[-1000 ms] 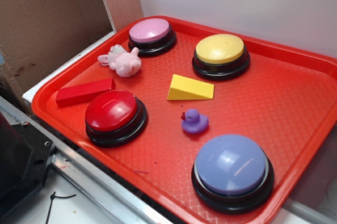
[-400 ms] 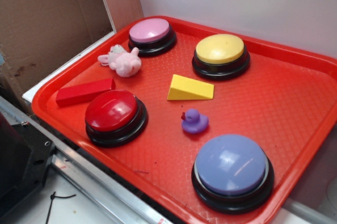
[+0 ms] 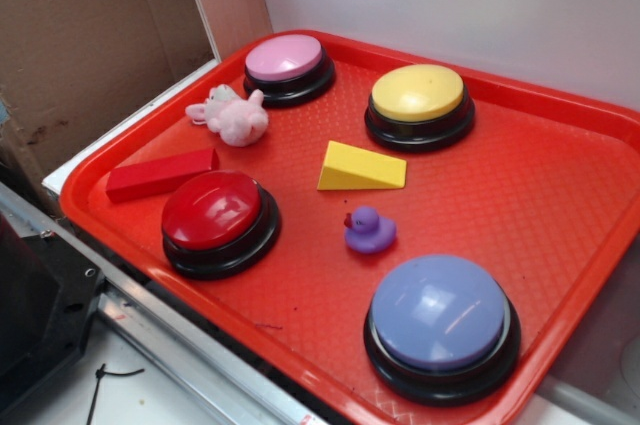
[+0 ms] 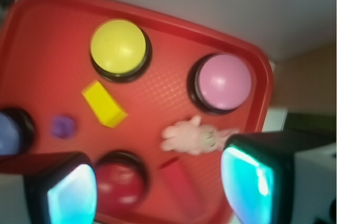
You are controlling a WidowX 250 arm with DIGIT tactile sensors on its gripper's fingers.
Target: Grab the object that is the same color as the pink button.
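A pale-pink plush toy (image 3: 234,116) is seen at 7 o'clock of the pink button (image 3: 287,59) on a red tray (image 3: 560,195); gripper (image 4: 158,187) fingers are held apart above.

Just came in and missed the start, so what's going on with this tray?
Nothing is being held yet. The robot's claw hangs open high above the red tray, which carries four dome buttons, two blocks, a purple duck and a pink plush toy. The plush lies untouched beside the pink button, near the tray's edge. In the wrist view it sits just ahead of the claw's fingers, so the grab has not begun.
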